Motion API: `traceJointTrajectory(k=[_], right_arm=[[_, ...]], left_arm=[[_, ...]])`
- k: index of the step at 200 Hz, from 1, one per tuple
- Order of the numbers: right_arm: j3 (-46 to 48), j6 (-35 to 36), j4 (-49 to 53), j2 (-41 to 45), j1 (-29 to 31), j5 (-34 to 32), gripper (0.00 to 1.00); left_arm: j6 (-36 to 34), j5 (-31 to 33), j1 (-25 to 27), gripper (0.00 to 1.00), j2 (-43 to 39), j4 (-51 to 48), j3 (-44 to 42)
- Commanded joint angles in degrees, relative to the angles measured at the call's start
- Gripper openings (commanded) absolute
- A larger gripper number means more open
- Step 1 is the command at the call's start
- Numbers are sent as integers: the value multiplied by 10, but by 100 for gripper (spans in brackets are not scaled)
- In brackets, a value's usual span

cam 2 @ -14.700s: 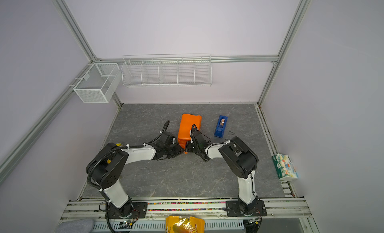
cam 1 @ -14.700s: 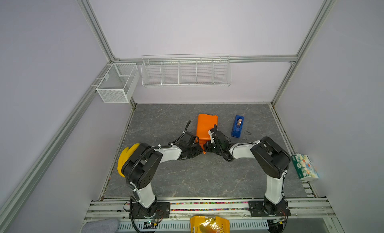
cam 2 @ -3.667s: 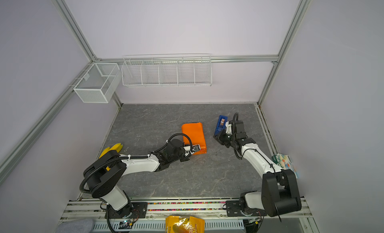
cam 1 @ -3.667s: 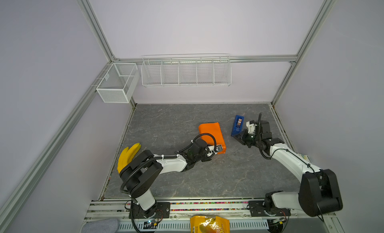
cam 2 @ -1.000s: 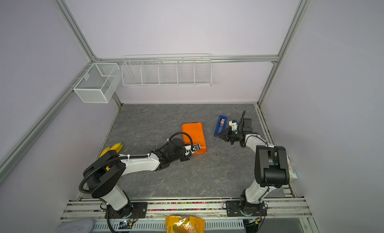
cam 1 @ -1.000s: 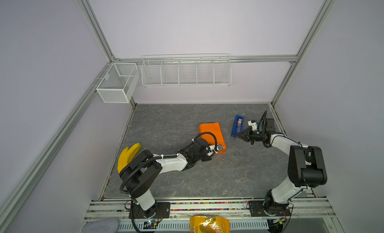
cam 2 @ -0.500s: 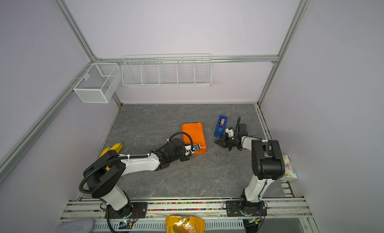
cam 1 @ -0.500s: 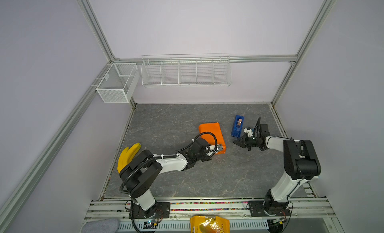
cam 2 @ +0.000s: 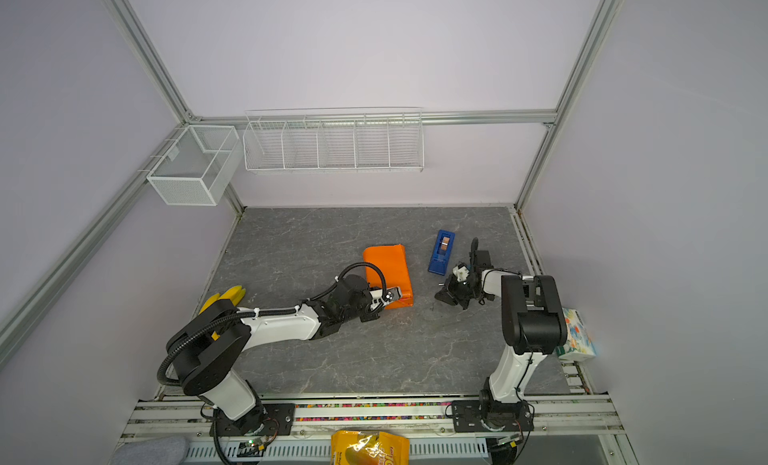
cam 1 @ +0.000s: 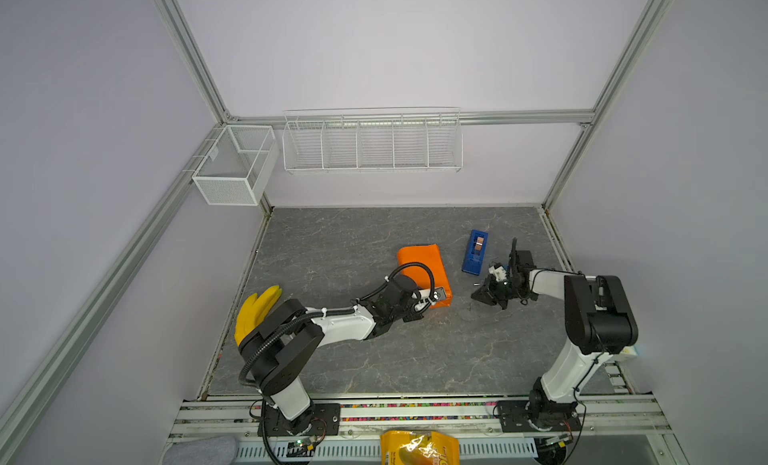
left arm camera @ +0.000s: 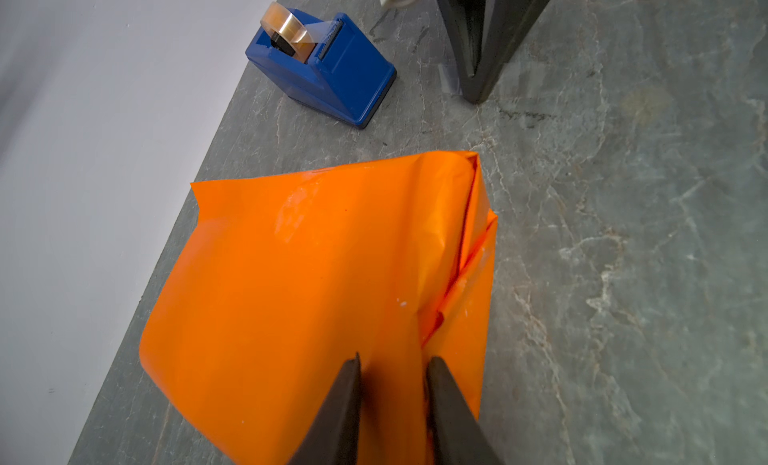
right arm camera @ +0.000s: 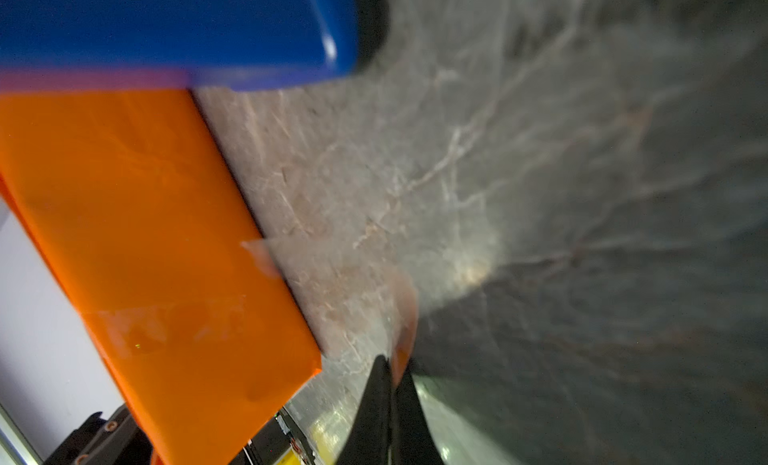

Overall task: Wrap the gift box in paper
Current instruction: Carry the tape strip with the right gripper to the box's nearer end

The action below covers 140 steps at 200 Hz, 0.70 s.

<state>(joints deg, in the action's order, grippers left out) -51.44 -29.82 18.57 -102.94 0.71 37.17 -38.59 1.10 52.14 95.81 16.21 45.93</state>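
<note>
Grey marbled stone counter (cam 1: pixel 374 359) carries the orange paper (cam 1: pixel 422 267) folded around the gift box (itself hidden), near the middle. Left gripper (left arm camera: pixel 392 371) presses on the bundle's near end, jaws slightly apart on a fold. Beside a bright-blue plastic tape dispenser (cam 1: pixel 475 251), the right gripper (right arm camera: pixel 392 369) has jaws together, pinching a clear tape strip (right arm camera: pixel 332 272).

paper (cam 1: pixel 419 261): orange | tape dispenser (cam 1: pixel 474 251): blue | table (cam 1: pixel 332 242): grey, marbled | bananas (cam 1: pixel 253 311): yellow
</note>
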Motion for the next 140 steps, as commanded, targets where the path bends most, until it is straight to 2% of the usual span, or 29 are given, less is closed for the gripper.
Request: traceJointTrajectory(k=[1,24,70,101,140], right_arm=[[-13,44,49,47,6,-8,7],[-29,70,78,104,19,-2,7],[-49,81,97,193,78,62,7],[-65,74,91,189,143,77,7],[-46,19,4,141,205,100,7]], left_arm=[[8,-22,2,28,25,-71,-3],[12,-24,3,28,25,-71,-2],[13,-23,3,28,28,-70,0],[14,-26,3,28,28,-71,0],[18,-28,3,28,27,-72,-1]])
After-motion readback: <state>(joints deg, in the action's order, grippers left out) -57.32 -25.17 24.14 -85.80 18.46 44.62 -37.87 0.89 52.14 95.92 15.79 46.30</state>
